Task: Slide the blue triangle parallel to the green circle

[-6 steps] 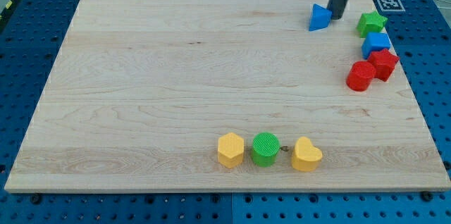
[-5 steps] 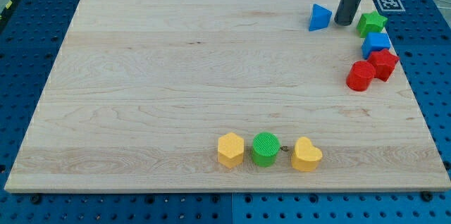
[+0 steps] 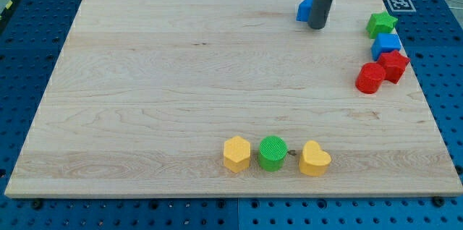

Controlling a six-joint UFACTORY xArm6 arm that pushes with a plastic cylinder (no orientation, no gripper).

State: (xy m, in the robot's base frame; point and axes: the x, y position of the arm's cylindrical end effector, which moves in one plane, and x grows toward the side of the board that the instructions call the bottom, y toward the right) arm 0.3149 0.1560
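The blue triangle lies near the view's top edge of the wooden board, right of centre, partly hidden behind my rod. My tip rests on the board against the triangle's lower right side. The green circle sits near the view's bottom edge, between a yellow hexagon on its left and a yellow heart on its right.
A cluster stands at the view's right edge: a green star, a blue cube, a red block and a red cylinder. A fiducial marker sits at the board's top right corner.
My tip has moved left from the triangle's right side, and the blue triangle has slid left and slightly up along the top edge.
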